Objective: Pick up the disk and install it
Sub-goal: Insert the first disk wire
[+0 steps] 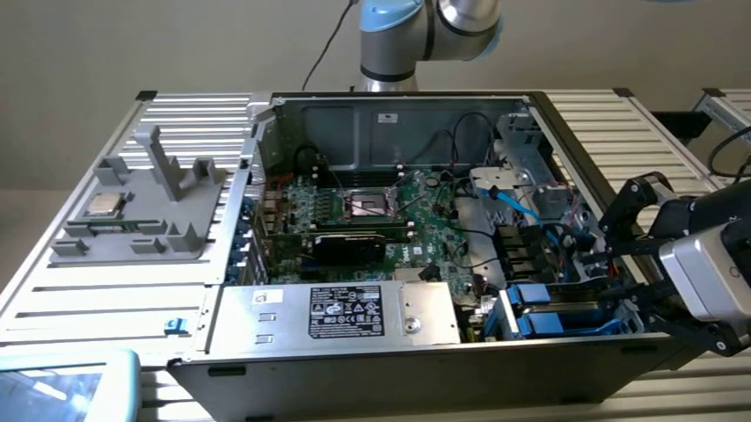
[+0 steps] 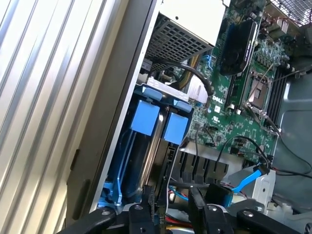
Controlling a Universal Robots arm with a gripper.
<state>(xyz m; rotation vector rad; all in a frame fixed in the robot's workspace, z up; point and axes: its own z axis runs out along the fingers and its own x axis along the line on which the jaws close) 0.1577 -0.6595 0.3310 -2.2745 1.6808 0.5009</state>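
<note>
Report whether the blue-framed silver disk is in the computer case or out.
In: the blue-framed silver disk stands on edge in a corner bay of the black computer case. Fully seated or not: cannot tell.

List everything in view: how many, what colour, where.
computer case: one, dark grey, open, mid-table
table: one, silver slats, under everything
circuit board: one, green, inside the case
power supply: one, silver with black label, against the case's front wall
disk carriers: two, blue, side by side in the case corner
cable: one, blue, inside the case
stand: one, grey, exterior view's left of the case
chip: one, silver, on the stand
arm: one, silver and pale blue, behind the case
gripper: one, black, fingers apart, beside the carriers
</note>
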